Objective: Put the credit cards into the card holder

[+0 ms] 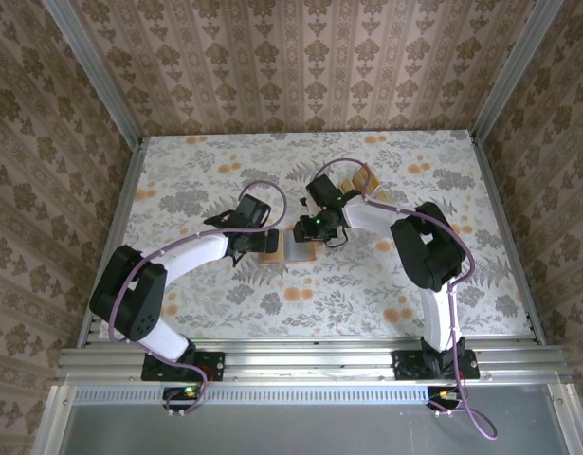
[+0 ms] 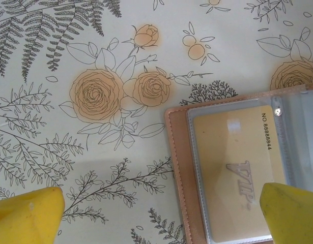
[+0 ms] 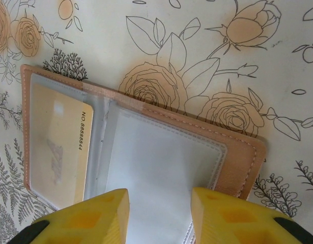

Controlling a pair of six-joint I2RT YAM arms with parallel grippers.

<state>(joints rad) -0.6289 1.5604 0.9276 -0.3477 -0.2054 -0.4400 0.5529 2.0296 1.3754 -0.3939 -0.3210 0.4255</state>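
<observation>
Card holder (image 3: 243, 168) lies open and flat on the table (image 3: 278, 66), pink cover down, clear sleeves up. From above it sits near the table's middle, between the two hands.
- Left sleeve: one credit card (image 3: 57, 147) fully seated, number strip readable through the plastic.
- Right sleeve (image 3: 161, 162): empty and greyish. Which edge is its mouth, I cannot tell.

Right hand (image 3: 160, 203) sits low over the far part of the empty sleeve. Its fingers are part-way apart with nothing seen between them. Whether they touch the plastic cannot be told.

Left hand (image 2: 161, 203) is spread wide and grasps nothing. One fingertip (image 2: 293, 213) is over the corner of the loaded sleeve, the other over bare table.

Spare cards (image 1: 353, 180), tan, appear beyond the right hand in the top view, too small to count.

Judgement: one sleeve is filled, and the step in hand is filling the second.
- Pin the cover with the left hand on the loaded side, so the holder cannot skate on the smooth cloth.
- Bring the next card in flat and shallow, leading edge square to the sleeve mouth.
- Slide it in rather than pressing down, since thin plastic will likely buckle under a steep push.
- Let go only once the card is well under the lip.
</observation>
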